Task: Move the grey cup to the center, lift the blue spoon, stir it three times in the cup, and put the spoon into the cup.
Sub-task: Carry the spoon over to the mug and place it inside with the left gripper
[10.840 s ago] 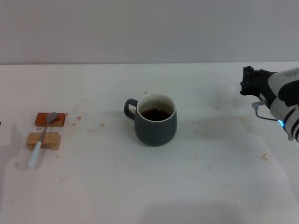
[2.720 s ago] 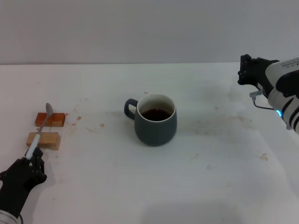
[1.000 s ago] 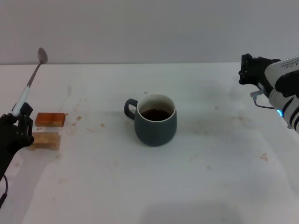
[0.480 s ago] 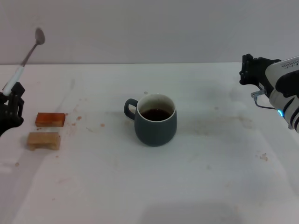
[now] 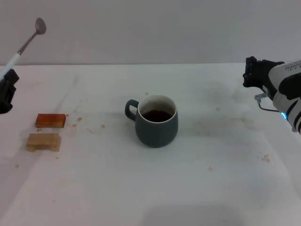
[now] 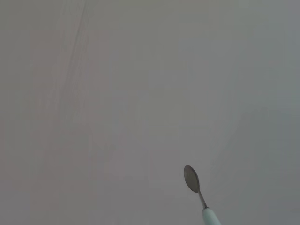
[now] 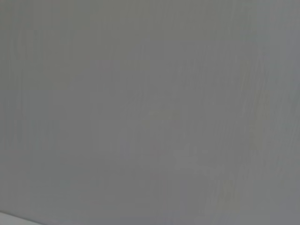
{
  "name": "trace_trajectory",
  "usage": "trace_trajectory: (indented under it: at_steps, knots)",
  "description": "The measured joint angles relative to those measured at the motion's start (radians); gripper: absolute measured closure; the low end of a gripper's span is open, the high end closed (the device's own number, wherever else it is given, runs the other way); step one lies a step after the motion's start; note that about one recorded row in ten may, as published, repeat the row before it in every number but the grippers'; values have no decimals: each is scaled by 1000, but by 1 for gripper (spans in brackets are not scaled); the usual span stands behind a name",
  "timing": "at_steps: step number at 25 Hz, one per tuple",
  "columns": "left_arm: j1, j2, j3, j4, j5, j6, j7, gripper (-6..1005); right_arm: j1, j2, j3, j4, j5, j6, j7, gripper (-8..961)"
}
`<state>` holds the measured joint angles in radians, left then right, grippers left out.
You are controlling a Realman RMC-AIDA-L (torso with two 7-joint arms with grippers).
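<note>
The grey cup [image 5: 157, 122] is dark blue-grey outside, cream-white along rim and inner wall, with near-black liquid inside. The blue spoon [image 5: 27, 43] has a grey metal bowl and pale bluish-white handle. On the white, brown-speckled bench [image 5: 150, 188] sit an orange block [image 5: 50, 120] and a tan block [image 5: 43, 141]. Both hands are black.

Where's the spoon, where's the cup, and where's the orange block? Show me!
blue spoon [image 5: 40, 25], head view, on its metal bowl, held up in the air at far left.
grey cup [image 5: 156, 129], head view, on its dark outer wall.
orange block [image 5: 50, 120], head view, on its top face.
</note>
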<state>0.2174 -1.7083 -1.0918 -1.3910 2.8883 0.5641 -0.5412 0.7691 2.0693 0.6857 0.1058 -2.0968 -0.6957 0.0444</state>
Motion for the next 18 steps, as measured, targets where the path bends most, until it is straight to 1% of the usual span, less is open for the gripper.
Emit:
trace_trajectory:
  at_steps: [1,2,3,4,5,6,7,9,10,11,12,13,16,18]
  knots:
    - [0,0,0,0,0,0,0,867,0,0,0,-1,0,0,0,920]
    - [1,30,2,-31,0,-12,-29,867,0,0,0,-1,0,0,0,920]
    - [1,43,4,-45,0,-17,-42,867,0,0,0,-2,0,0,0,920]
    - [2,74,10,-69,1,-27,-65,867,1,0,0,-3,0,1,0,920]
    - [2,74,10,-69,1,-27,-65,867,1,0,0,-3,0,1,0,920]
    - [2,95,15,-89,1,-38,-83,867,3,0,0,-6,0,2,0,920]
    - [2,109,19,-104,1,-48,-92,867,3,0,0,-6,0,2,0,920]
    - [2,125,24,-120,1,-60,-97,867,5,0,0,-8,0,2,0,920]
    - [3,137,29,-137,1,-73,-99,866,5,0,0,-9,0,2,0,920]
    - [7,167,39,-182,2,-105,-101,866,6,0,0,-10,0,2,0,920]
    - [7,167,39,-182,2,-105,-101,866,6,0,0,-10,0,2,0,920]
    - [10,183,43,-204,2,-122,-101,866,7,0,0,-11,0,2,0,920]
    - [23,205,45,-273,2,-182,-100,866,10,0,0,-17,-1,2,0,920]
    - [23,205,45,-273,2,-182,-100,866,10,0,0,-23,-1,2,0,920]
